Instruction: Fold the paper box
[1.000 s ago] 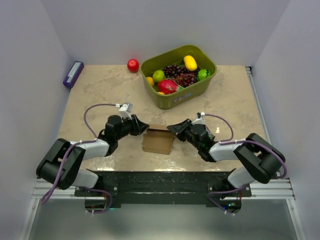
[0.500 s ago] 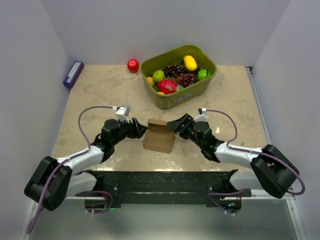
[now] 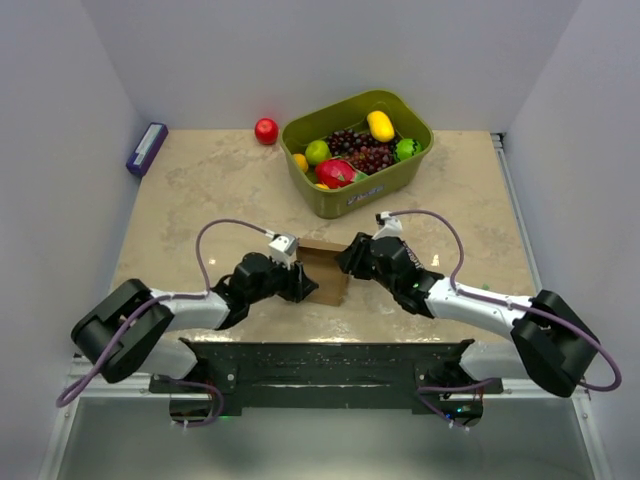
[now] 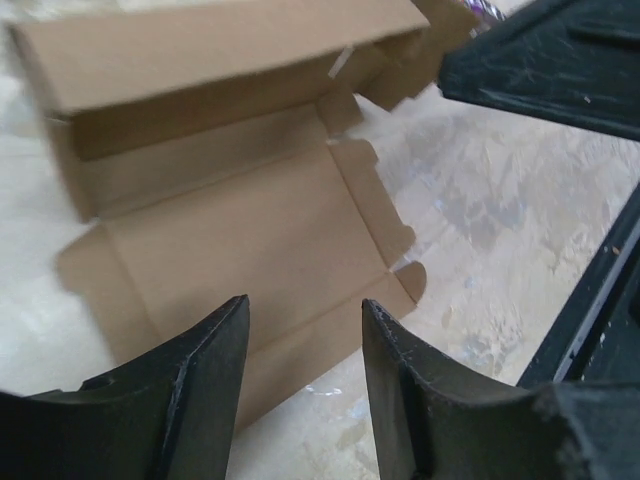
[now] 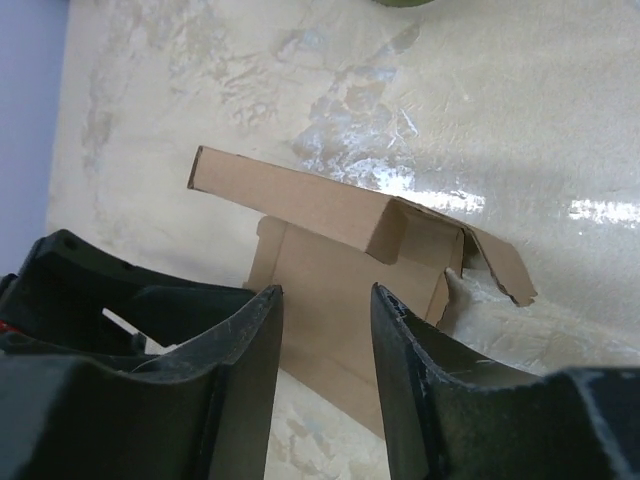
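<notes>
The left arm has shifted in on the paper box. A second ago its far wall was already up between the grippers, one out at each side. Now the left gripper has swung in low to the box's near-left corner, and the right gripper is still at the far-right corner.

From the left wrist, the fingers stand partly apart with nothing between them. The box sits just ahead of the tips, its base panel flat on the table and its far panel lifted and rolled over into a hollow wall. The right wrist shows the same on that side: jaws partly parted, gripping nothing, the box just beyond the fingertips. A loose end tab sticks out at the wall's right end, and the left gripper is down to the left.

So the change is not that far wall, which was already up a moment ago. Both grippers have let go and the left has repositioned.

My read is that one long wall is formed and standing on its own, while the side flaps and near panel are flat and unfolded. The grippers look set to take the ends next, and a nudge could pop that wall open.
</notes>
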You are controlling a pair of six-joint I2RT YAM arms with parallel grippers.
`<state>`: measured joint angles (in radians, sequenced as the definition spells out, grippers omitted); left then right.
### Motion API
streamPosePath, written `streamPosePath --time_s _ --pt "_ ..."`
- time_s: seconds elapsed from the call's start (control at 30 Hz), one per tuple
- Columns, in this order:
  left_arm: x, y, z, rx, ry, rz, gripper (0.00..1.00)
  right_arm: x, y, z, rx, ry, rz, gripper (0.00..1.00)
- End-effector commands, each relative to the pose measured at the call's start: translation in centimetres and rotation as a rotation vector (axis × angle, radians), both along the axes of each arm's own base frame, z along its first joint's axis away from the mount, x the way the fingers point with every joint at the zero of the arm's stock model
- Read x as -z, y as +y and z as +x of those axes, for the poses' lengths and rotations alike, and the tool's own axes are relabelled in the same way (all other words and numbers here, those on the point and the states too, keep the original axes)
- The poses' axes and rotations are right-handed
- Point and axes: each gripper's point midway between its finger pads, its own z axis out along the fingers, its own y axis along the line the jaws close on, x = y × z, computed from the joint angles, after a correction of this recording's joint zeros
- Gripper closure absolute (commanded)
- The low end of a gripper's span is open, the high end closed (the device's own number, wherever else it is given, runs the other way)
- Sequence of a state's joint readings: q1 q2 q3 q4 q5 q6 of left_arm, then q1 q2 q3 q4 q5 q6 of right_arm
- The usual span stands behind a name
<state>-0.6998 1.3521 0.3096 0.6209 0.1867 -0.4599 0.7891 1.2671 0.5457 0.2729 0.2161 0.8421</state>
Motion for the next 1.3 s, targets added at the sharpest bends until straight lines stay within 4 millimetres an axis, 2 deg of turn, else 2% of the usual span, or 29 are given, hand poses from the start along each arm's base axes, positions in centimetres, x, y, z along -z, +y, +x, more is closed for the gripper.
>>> streamPosePath --time_s 0.0,0.13,0.33,0.57,0.7,0.87,1.1,1.27 --pt "-0.7 -2.9 -0.7 0.093 -0.04 -0.063 0.48 1.8 -1.0 0.7 0.007 0.0 -0.161 0.56" --pt "0.0 -4.6 -2.6 0.149 0.005 -0.077 0.51 3.3 -1.8 1.1 0.051 0.031 -0.206 0.6" --pt "1.6 -4.9 -4.4 0.145 0.07 -0.067 0.52 4.2 -3.8 1.9 0.117 0.031 -0.26 0.67" --pt "0.1 -6.2 -4.1 0.151 0.041 -0.077 0.52 4.8 -4.6 2.7 0.137 0.019 -0.288 0.73" --pt "-0.8 -6.8 -3.2 0.147 -0.006 -0.048 0.52 4.6 -3.8 2.9 0.108 0.015 -0.272 0.83" --pt "-0.9 -7.2 -2.4 0.138 -0.033 -0.038 0.58 4.2 -3.0 1.7 0.054 0.023 -0.235 0.87" --pt "2.3 -7.2 -3.1 0.148 0.048 -0.001 0.67 4.0 -0.9 -1.1 -0.047 0.041 -0.207 0.91" --pt "3.7 -6.7 -3.6 0.137 0.089 0.018 0.71 4.7 -0.5 -2.1 -0.066 0.06 -0.231 0.94"
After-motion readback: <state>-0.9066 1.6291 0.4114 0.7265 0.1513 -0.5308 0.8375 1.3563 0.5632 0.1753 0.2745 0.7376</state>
